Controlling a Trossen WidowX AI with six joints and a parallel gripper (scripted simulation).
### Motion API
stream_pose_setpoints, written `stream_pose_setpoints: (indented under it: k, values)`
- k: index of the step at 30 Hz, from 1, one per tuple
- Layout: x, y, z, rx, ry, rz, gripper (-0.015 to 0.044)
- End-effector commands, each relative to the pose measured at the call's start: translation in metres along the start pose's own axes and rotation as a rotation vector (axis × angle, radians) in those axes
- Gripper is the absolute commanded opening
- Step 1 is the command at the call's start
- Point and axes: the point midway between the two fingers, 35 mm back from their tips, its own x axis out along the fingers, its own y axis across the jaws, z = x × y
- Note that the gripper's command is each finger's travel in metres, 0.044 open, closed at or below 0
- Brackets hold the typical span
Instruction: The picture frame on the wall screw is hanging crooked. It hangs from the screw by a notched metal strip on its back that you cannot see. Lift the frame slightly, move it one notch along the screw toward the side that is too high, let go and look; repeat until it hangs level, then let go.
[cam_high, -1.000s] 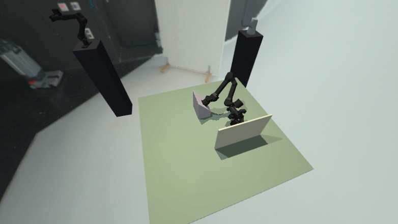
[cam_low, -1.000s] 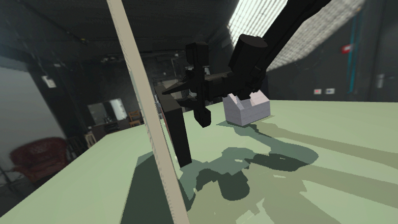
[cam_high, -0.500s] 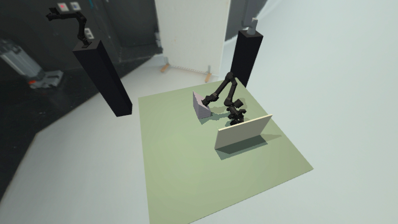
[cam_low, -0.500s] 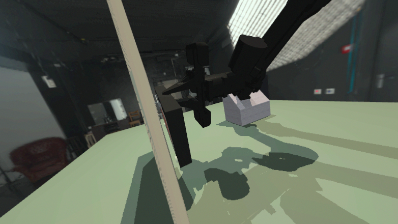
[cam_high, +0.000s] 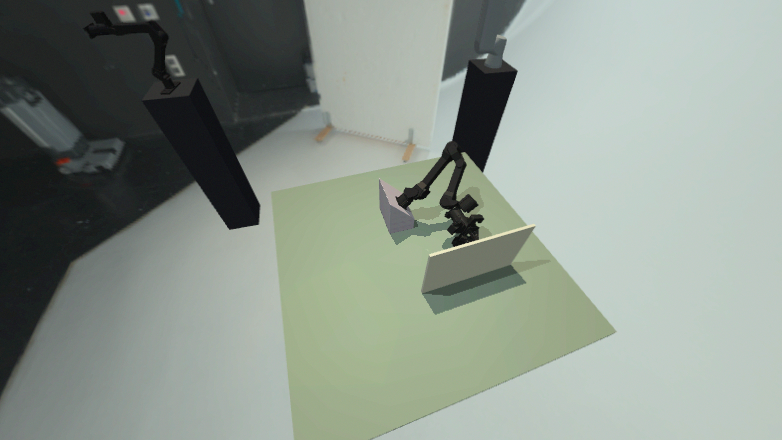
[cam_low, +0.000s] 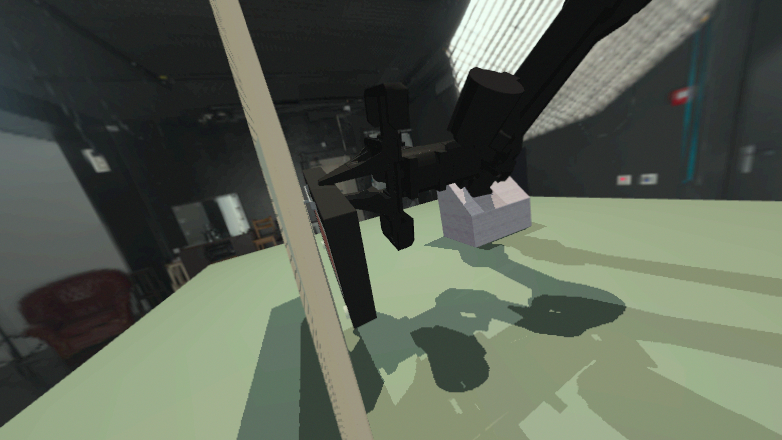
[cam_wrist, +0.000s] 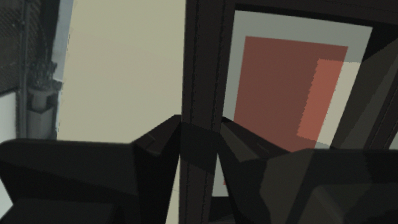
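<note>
The dark picture frame (cam_low: 349, 257) (cam_wrist: 202, 60) hangs in front of the pale upright wall panel (cam_high: 475, 262) (cam_low: 273, 136) (cam_wrist: 125, 75). Its red picture (cam_wrist: 280, 90) with a pale border shows in the wrist view. My gripper (cam_low: 336, 191) (cam_wrist: 199, 123) is shut on one bar of the frame, a fingertip on either side of it. In the exterior view the fingers are at the frame's upper end. In the top view the panel hides the frame. The screw and the notched strip are hidden. The frame's tilt cannot be judged from these oblique views.
The panel stands on the green table top (cam_high: 349, 328) (cam_low: 656, 224). A lilac block (cam_high: 401, 218) (cam_low: 500, 218) with a sloping side is at the arm's other end, back from the panel. Two black pedestals (cam_high: 202, 158) (cam_high: 483, 109) stand beyond the table.
</note>
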Motion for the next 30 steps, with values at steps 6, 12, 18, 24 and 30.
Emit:
stream_pose_setpoints:
  k: [6, 12, 18, 24, 30]
  values:
    - [0.0002, 0.0035, 0.0035, 0.006, -0.002, 0.01, 0.0]
    - [0.0002, 0.0016, 0.006, 0.005, -0.002, 0.01, 0.0]
    - [0.0002, 0.0032, 0.0062, 0.005, -0.002, 0.01, 0.0]
    - [0.0002, 0.0028, 0.0063, 0.005, -0.002, 0.01, 0.0]
    - [0.0002, 0.0026, 0.0063, 0.005, -0.002, 0.01, 0.0]
